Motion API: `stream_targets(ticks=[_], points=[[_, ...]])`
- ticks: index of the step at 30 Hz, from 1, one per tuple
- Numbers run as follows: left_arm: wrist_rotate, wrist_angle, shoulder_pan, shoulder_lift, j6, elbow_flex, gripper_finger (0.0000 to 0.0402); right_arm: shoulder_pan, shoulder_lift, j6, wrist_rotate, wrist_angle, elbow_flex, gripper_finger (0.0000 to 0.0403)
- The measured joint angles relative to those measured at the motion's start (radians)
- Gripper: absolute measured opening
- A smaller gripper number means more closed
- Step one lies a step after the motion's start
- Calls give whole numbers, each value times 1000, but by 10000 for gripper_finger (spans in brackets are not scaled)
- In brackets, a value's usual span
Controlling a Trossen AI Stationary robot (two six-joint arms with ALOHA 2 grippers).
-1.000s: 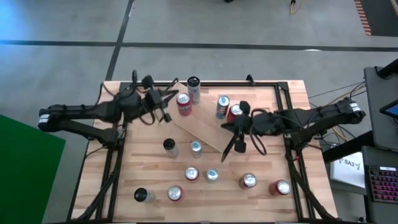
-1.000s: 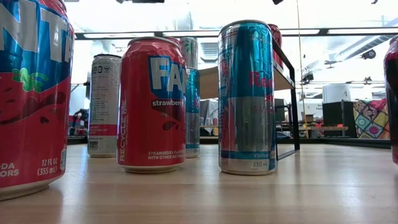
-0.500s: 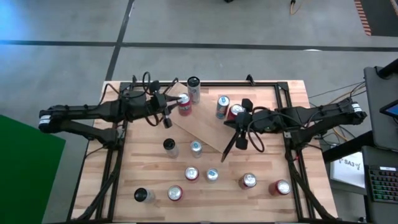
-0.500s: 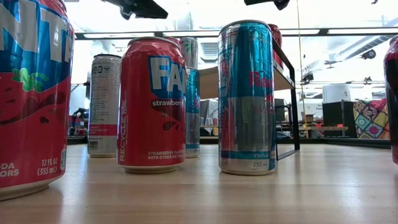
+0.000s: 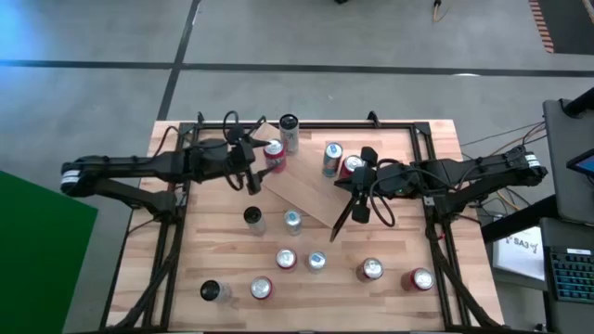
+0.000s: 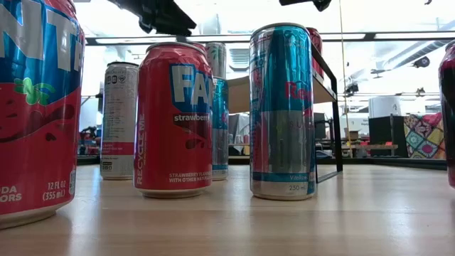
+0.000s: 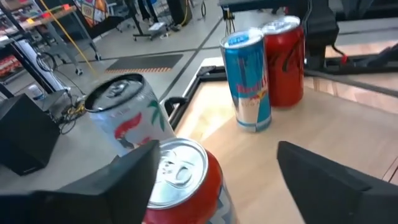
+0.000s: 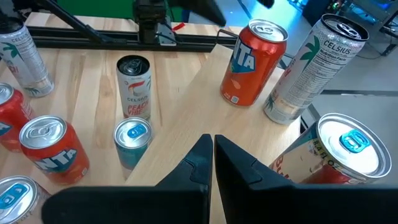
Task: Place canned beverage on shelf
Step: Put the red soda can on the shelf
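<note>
The left gripper is spread wide around a red can at the near-left corner of the shelf, and I'd guess a grasp comes next. In the left wrist view the can sits between the two dark fingers, with clear air on the right side, so nothing is gripped. Whether this can stands on the plank or just off its corner is hard to settle from above.

What worries me is the tall white can just behind the red one. If the gripper pushes further forward before closing, a finger could nudge it over (it looks narrow and tippy), and a slightly off-centre squeeze could skid the red can off the edge.

The right gripper hovers over the shelf's other side with its fingers pressed together, holding nothing; its own camera shows them meeting above the plank. A blue can and another red can stand just beside it on the shelf.

The overhead view lays out the spare cans on the table in front, which the wrist cameras only partly catch. The table-level view shows the shelf's black frame raised behind a blue-and-silver can, a height the top-down view hides.
</note>
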Motion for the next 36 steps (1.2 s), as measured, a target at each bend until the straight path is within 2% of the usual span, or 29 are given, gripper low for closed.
stream_targets(ticks=[3,7,11,13,19,24,36], points=[[-1,-2,0,24,6,0,343,0,0,-1,0,2,0,9],[-8,0,0,31,14,-1,356,0,0,-1,0,3,0,9],[-118,14,0,30,38,0,355,0,0,-1,0,3,0,9],[-133,27,7,28,56,0,355,0,0,-1,0,3,0,9],[-80,51,46,46,80,0,355,0,0,-1,0,3,-1,9],[8,51,77,63,77,0,355,0,0,3,0,3,-1,9],[8,53,106,79,73,0,355,0,0,6,0,3,-1,9]])
